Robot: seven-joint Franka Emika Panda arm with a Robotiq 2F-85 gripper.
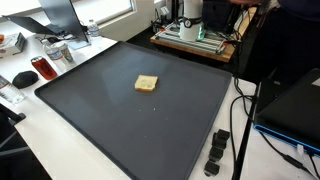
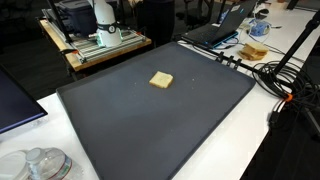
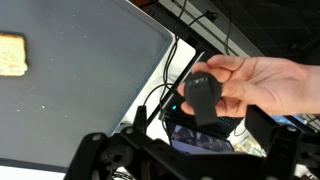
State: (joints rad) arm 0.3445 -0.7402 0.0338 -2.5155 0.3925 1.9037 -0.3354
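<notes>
A square slice of toasted bread (image 1: 146,84) (image 2: 161,79) lies alone near the middle of a large dark mat (image 1: 120,120) (image 2: 140,125). The wrist view catches the bread (image 3: 10,55) at its left edge. My gripper (image 3: 185,160) is open at the bottom of the wrist view, its dark fingers (image 3: 97,152) spread wide with nothing between them. It hangs beyond the mat's edge, away from the bread. A person's hand (image 3: 265,85) holds a black controller (image 3: 203,98) in front of it. Neither exterior view shows the gripper; only the white robot base (image 1: 190,15) (image 2: 103,15) appears.
Laptops (image 1: 295,105) (image 2: 225,25) and tangled cables (image 2: 270,75) sit by one mat edge, with black plugs (image 1: 217,152). A red can (image 1: 42,67), a mouse (image 1: 22,77) and clear bottles (image 2: 40,163) lie off other edges.
</notes>
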